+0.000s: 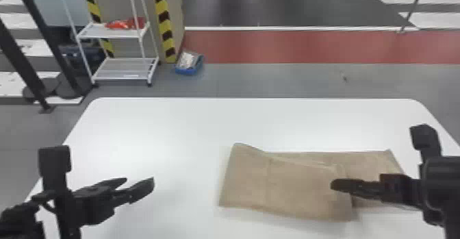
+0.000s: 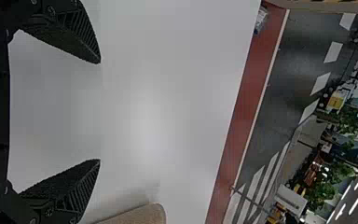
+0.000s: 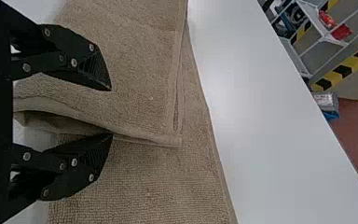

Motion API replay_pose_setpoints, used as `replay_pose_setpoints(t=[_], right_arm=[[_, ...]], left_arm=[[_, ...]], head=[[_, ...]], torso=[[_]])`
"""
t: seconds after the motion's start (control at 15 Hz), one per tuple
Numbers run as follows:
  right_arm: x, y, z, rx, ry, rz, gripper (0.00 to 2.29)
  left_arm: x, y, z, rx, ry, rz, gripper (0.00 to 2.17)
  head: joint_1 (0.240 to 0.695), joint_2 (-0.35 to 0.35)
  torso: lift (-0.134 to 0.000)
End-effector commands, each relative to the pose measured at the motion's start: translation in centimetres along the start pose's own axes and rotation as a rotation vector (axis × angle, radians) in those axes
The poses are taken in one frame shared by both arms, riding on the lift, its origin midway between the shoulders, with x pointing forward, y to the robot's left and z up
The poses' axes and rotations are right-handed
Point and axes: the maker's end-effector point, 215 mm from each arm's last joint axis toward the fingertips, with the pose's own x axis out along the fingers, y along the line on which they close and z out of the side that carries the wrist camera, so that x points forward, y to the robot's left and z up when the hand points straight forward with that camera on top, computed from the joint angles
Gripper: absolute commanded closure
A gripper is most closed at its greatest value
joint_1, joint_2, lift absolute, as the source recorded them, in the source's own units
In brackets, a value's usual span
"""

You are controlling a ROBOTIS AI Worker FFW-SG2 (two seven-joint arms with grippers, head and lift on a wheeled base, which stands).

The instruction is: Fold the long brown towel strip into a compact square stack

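Found the towel on the white tabletop, right of centre in the head view, folded over on itself. Noted the upper layer askew to the left, with the lower one exposed along part of the far side and at the right end. Located the left gripper above the tabletop, left of the towel and well apart from it; recorded its jaws as wide apart and empty. Located the right gripper over the towel, at the right edge of the upper layer. Recorded, from the right wrist view, the jaws of the right gripper as apart, one over the upper layer, the other at its edge. Cannot tell about contact there.
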Motion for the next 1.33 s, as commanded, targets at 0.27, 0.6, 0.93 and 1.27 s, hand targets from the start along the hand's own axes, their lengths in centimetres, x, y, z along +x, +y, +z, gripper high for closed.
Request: replay_pose_setpoints(t=[0.27,0.6,0.93,1.27], right_arm=[[-0.3,-0.2,1.1,-0.02,0.002,-0.042,0.52],[0.7,0.0,0.8,-0.041,0.039,-0.069,0.62],[1.2,0.3,0.5,-0.051,0.055,-0.071,0.68],[0.7,-0.1,0.7,-0.049,0.051,-0.08,0.68]], left_arm=[[-0.3,0.4,0.1,-0.003,-0.004,0.002,0.14],[-0.5,0.6,0.0,-0.005,-0.005,0.005,0.14],[-0.6,0.8,-0.1,-0.005,-0.002,0.006,0.14],[-0.6,1.1,-0.2,-0.009,-0.003,0.01,0.14]], head=[[0.695,0.021],[0.695,0.028],[0.695,0.041],[0.695,0.046]], torso=[[-0.124],[-0.124],[-0.124],[-0.124]])
